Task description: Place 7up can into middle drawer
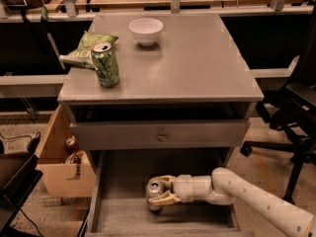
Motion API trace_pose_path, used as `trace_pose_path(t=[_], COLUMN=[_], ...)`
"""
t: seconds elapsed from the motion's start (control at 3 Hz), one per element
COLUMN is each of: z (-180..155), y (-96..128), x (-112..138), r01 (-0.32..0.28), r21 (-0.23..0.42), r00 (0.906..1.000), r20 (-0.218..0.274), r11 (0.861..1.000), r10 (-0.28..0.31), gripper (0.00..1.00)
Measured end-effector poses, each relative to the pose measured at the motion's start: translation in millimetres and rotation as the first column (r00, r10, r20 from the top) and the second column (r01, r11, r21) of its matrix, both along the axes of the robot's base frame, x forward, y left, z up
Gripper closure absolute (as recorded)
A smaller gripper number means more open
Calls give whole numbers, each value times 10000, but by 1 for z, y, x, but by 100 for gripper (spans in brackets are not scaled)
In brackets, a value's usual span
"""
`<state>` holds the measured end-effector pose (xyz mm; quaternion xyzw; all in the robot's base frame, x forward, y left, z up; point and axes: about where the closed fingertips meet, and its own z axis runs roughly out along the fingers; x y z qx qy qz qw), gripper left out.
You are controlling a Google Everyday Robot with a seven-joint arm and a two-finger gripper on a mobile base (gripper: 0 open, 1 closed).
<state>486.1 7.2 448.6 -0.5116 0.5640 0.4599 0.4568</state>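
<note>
The 7up can (156,187), silver-white with a shiny top, stands upright inside the pulled-out middle drawer (123,215), near the middle of its pale plank floor. My gripper (156,191) reaches in from the right on a white arm and is opening around the can, one finger on its far side and one on its near side. The can's bottom looks down at the drawer floor; I cannot tell whether it touches.
On the grey cabinet top (197,68) stand a dark green can (105,64), a green chip bag (85,49) and a white bowl (146,30). A closed drawer front with a knob (160,136) overhangs the open drawer. A cardboard box (59,164) sits left, an office chair (296,117) right.
</note>
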Motion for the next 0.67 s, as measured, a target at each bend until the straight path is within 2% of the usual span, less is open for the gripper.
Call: trace_pose_path(t=[0.33, 0.67], z=[0, 0], y=[2, 3], x=[-1, -1], r01=[-36, -56], r21=[18, 28], r00=[10000, 10000], r20=[-8, -13], r11=[10000, 10000], r10=[36, 56], gripper=[4, 0])
